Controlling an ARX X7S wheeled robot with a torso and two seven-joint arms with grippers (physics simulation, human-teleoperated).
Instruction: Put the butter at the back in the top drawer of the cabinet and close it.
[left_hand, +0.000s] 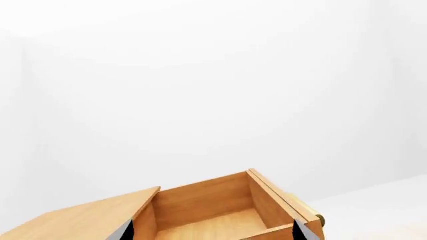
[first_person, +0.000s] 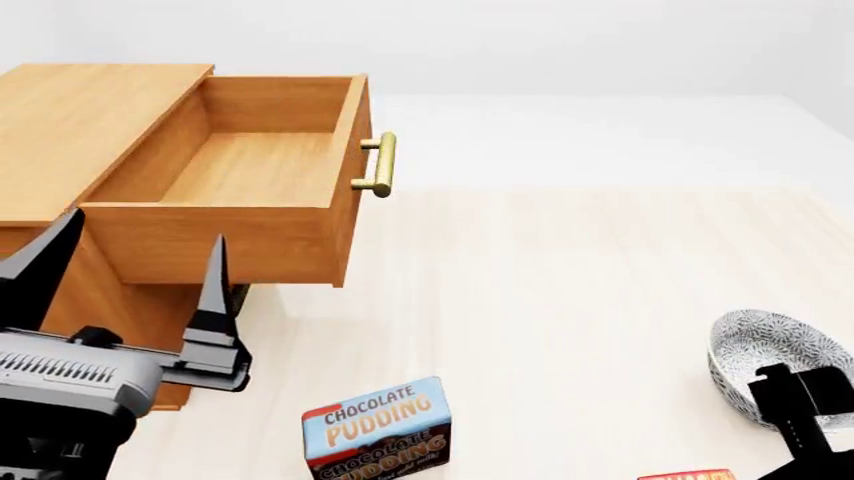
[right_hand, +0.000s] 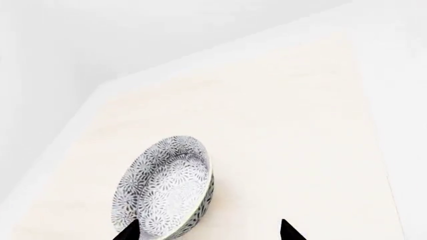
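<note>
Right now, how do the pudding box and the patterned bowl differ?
The pudding box is rectangular, blue and brown with lettering; the patterned bowl is round, grey-white with a fine floral print. The box stands nearer the cabinet, the bowl far to the right. Both rest on the pale table.

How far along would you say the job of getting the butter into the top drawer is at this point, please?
Done: the top drawer of the cabinet is pulled out and holds nothing. In hand: nothing; the left gripper is open beside the drawer, and the right gripper is open over the patterned bowl. Left: pick up the butter, only its red edge showing at the head view's bottom, place it inside, then push the drawer shut.
</note>
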